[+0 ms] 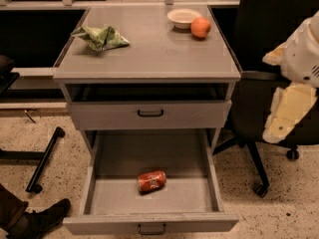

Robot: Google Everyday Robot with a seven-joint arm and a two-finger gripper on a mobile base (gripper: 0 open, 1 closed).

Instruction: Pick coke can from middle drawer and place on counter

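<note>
Lying on its side near the front of the open middle drawer (197,156) is the coke can (151,181), gripper (288,114) off right of the counter (149,54), well apart from can, open-or-closed state: can't tell.

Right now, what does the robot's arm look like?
The arm is chunky, rounded and white, with small dark slots on its side. The gripper, at the right edge by the black chair, is made of flat pale-yellow pieces. No cables show.
</note>
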